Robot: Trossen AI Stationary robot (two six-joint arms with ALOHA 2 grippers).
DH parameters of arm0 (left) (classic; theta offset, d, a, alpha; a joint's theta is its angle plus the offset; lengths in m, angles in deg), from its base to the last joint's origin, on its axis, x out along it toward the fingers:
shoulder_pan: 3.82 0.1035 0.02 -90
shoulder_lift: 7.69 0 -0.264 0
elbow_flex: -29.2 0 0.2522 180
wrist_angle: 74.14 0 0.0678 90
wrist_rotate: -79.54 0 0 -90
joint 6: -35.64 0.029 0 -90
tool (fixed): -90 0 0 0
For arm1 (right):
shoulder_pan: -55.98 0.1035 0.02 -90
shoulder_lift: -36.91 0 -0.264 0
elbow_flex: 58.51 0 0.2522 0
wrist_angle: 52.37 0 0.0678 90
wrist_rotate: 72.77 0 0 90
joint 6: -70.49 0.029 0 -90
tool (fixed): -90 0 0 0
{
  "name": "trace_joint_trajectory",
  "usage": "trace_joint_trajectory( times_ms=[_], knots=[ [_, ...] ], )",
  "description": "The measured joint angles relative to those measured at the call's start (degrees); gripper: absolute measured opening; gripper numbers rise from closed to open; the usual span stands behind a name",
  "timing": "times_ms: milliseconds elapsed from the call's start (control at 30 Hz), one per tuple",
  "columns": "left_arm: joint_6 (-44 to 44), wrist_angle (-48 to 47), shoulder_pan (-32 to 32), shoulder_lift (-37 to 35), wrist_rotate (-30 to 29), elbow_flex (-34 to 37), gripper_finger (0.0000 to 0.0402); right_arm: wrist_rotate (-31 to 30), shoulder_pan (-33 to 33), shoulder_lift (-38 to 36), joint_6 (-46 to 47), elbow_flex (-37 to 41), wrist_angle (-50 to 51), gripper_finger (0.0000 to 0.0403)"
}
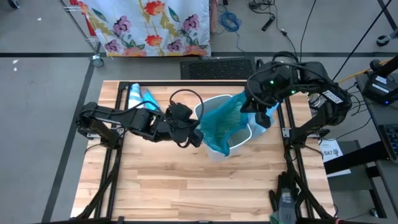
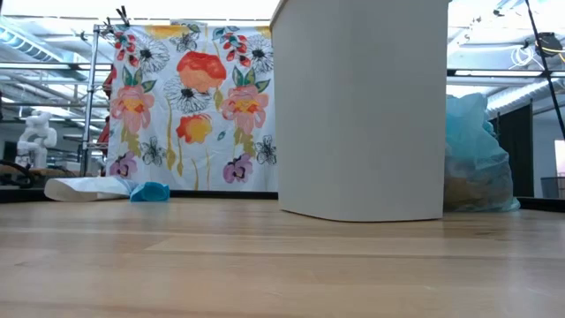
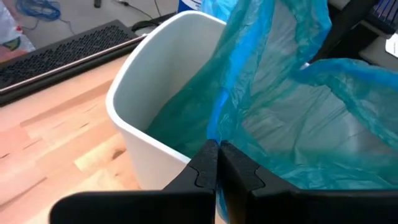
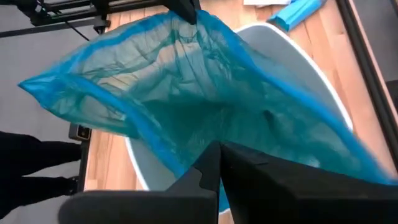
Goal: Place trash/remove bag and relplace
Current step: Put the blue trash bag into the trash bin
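2 grippers, left gripper (image 3: 217, 163) and right gripper (image 4: 219, 160), each pinch the teal bag (image 1: 222, 122) over the white bin (image 1: 214, 102) with closed fingers; uneven pulling risks tearing the thin film.

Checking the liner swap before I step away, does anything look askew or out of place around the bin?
Yes: the blue bag isn't seated in the white bin; it bunches across the opening and spills over one rim.
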Motion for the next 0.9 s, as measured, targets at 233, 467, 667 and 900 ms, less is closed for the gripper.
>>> trace_joint_trajectory(
  times_ms=[233,467,667,900],
  knots=[
    [0.0,0.04,0.08,0.0,-1.14,0.0,0.0076,-1.75,0.31,-0.13,2.19,0.02,3.46,0.0],
    [1.92,-0.07,0.87,-0.01,0.91,0.0,0.0173,-2.85,0.31,-0.33,4.08,0.04,3.57,0.0],
    [4.16,0.33,1.68,-2.75,3.18,0.02,0.0194,-4.81,0.29,-0.33,4.87,0.04,3.55,0.0],
    [16.26,10.13,1.92,-6.04,2.69,0.02,0.0194,-4.61,0.31,-0.33,7.46,0.04,3.55,0.0]
  ],
)
